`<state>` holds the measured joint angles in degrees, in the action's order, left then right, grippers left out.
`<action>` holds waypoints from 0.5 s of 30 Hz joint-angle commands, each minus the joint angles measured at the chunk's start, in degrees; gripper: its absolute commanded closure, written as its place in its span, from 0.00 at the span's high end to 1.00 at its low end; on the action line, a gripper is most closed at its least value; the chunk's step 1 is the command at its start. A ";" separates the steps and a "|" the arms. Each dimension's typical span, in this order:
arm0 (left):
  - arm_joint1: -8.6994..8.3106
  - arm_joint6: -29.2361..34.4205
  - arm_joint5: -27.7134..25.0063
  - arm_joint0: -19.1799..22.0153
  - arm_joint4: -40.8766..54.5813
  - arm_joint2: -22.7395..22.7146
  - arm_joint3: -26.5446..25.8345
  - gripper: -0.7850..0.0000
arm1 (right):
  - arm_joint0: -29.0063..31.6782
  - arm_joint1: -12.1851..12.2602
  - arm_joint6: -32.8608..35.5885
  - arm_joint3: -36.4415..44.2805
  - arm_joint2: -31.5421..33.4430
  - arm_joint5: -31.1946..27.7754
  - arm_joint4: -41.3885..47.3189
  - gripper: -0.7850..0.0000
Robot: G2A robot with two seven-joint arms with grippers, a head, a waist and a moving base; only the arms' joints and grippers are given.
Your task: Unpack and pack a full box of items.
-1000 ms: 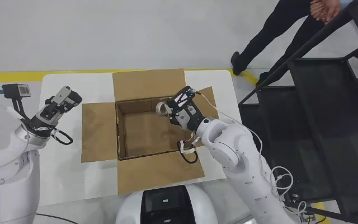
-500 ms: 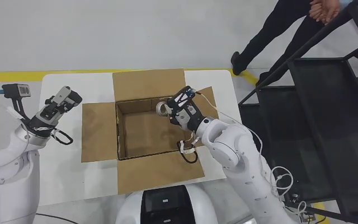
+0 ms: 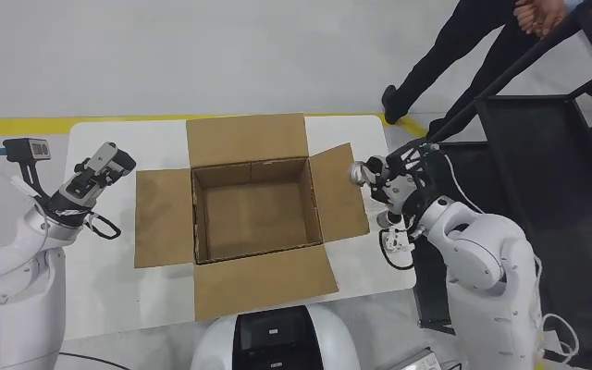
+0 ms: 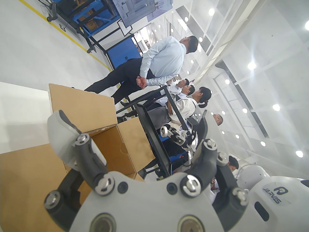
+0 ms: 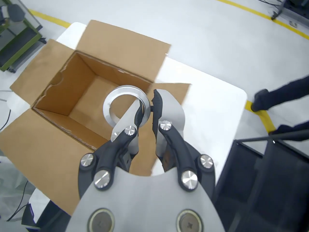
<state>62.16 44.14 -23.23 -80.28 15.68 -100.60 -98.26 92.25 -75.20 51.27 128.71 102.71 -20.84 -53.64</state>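
Taking things out looks like the step now. The right tool [image 5: 146,102] pinches the rim of a shiny silver metal ring [image 5: 124,90], held in the air by the outer edge of the side flap of the open brown cardboard box [image 5: 55,90]. Next, it likely needs to set the ring down gently on the white counter [image 3: 102,287]. Far across, the left tool [image 3: 116,157] has its fingers wide apart, holding nothing.

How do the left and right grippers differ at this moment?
The right gripper is shut on a metal ring; the left gripper is open and empty. The right gripper hangs past the right flap of the box; the left gripper sits beside its left flap. Both are outside the box.
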 commanded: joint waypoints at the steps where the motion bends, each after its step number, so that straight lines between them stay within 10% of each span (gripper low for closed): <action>1: 0.00 0.00 0.00 0.00 0.00 0.00 0.00 1.00 | 1.82 0.28 0.95 -0.39 4.06 -0.30 0.14 0.00; 15: 0.00 0.00 0.00 0.00 0.00 0.00 0.00 1.00 | 7.44 1.19 1.36 -5.10 6.09 -1.48 -6.43 0.00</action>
<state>62.16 44.14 -23.23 -80.28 15.68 -100.60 -98.26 99.69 -74.00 52.59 123.59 108.77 -22.31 -60.13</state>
